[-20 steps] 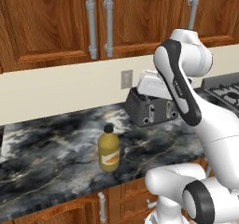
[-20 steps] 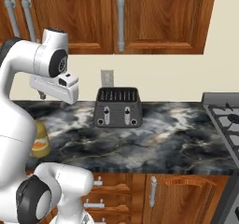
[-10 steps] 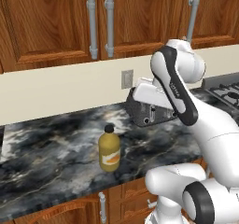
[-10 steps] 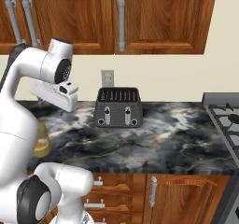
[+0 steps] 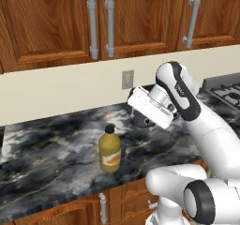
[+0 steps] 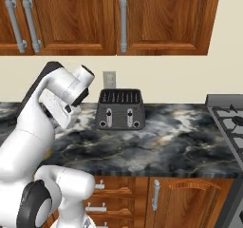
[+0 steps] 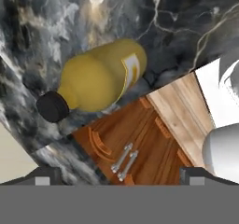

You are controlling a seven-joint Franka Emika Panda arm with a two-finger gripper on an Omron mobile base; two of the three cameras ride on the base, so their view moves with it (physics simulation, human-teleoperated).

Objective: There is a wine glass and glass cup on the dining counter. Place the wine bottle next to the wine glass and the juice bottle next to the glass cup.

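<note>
The juice bottle (image 5: 110, 150), squat and yellow-orange with a black cap and white-orange label, stands upright on a marbled wall counter (image 5: 47, 144) near its front edge. In the hand view the juice bottle (image 7: 100, 80) lies upper left of centre, seen from above at a slant. My gripper (image 7: 122, 174) is open, with its fingertips (image 7: 44, 175) wide apart and nothing between them. It hangs above and to the right of the bottle, well clear of it. The wine bottle, wine glass, glass cup and dining counter are out of view.
A black toaster (image 6: 119, 109) stands at the back of the counter below a wall outlet (image 6: 109, 79). A stove (image 6: 228, 120) lies to the right. Wooden upper cabinets (image 5: 108, 18) hang above, and drawers (image 7: 123, 160) sit under the counter edge.
My hand has swung down and to the left, away from the toaster and toward the juice bottle. The bottle has not moved.
</note>
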